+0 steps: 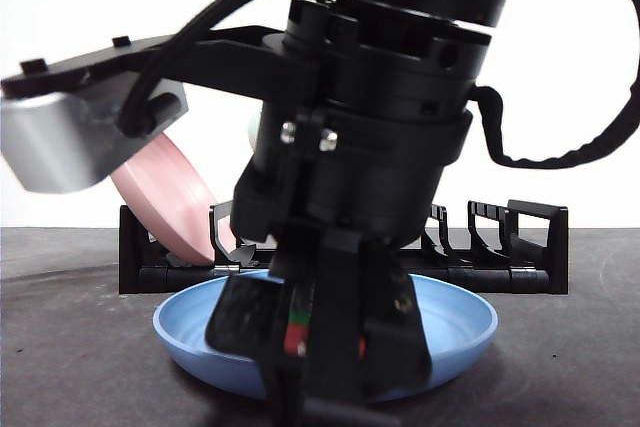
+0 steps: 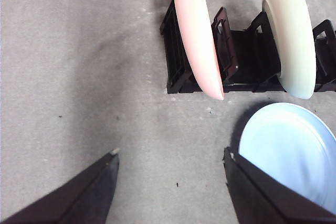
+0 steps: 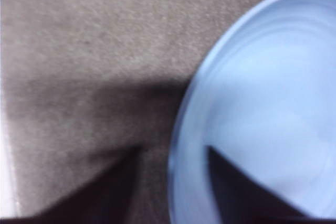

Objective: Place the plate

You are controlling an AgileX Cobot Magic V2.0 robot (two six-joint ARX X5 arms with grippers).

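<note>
A light blue plate [image 1: 460, 322] lies flat on the dark table in front of the black rack [image 1: 520, 247]. My right gripper [image 1: 320, 347] is down at the plate's near rim. In the right wrist view the blue plate [image 3: 273, 93] fills one side, and the right gripper [image 3: 173, 148] is open, with one jaw over the plate's inside and the other over the table outside the rim. My left gripper [image 2: 170, 153] hangs open high above the table, empty, with the blue plate [image 2: 294, 150] beside one jaw.
A pink plate [image 2: 197, 35] and a cream plate [image 2: 291, 35] stand on edge in the rack [image 2: 241, 51], with one slot between them. The pink plate [image 1: 165, 202] leans at the rack's left end. More rack slots show at the right.
</note>
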